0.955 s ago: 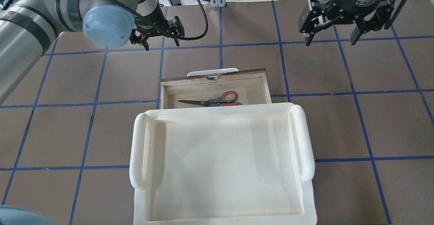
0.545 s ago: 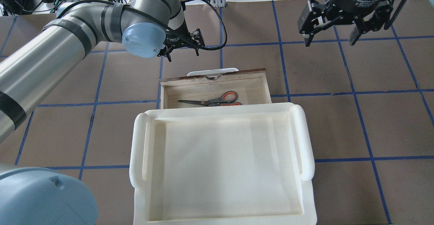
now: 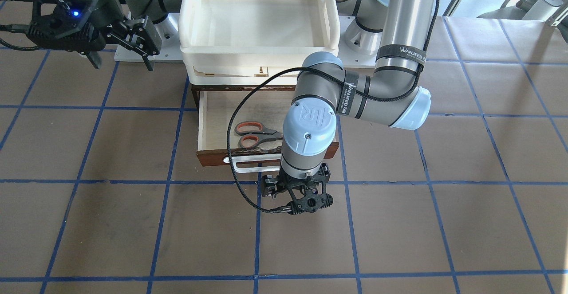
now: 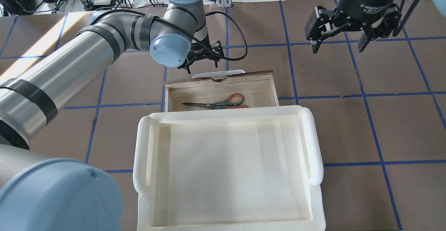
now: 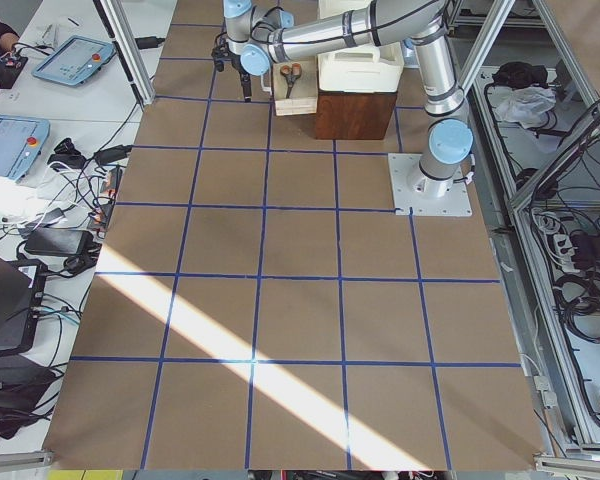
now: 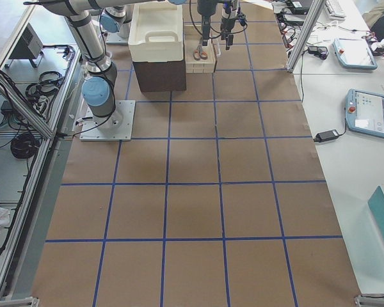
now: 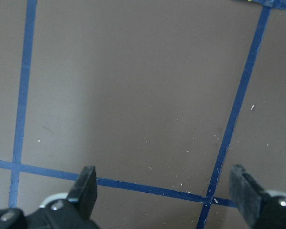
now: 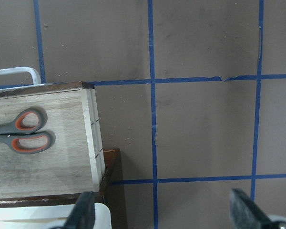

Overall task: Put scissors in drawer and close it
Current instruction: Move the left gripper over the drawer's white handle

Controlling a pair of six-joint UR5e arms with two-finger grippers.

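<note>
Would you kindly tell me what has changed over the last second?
The left gripper swung rightward in the overhead view and now hovers, open, just beyond the drawer's handle. It took hold of nothing. The right gripper, also open, the scissors and the open drawer stayed as they were.

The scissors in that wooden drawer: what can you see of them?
The scissors are small, with orange-red and black loop handles and dark grey blades shut together. They lie flat on the pale wooden floor of the open drawer, blades pointing to the robot's left, handles to its right. From overhead the rim of the cream tray hides part of one handle. Only the drawer floor touches them; nothing grips them.
</note>
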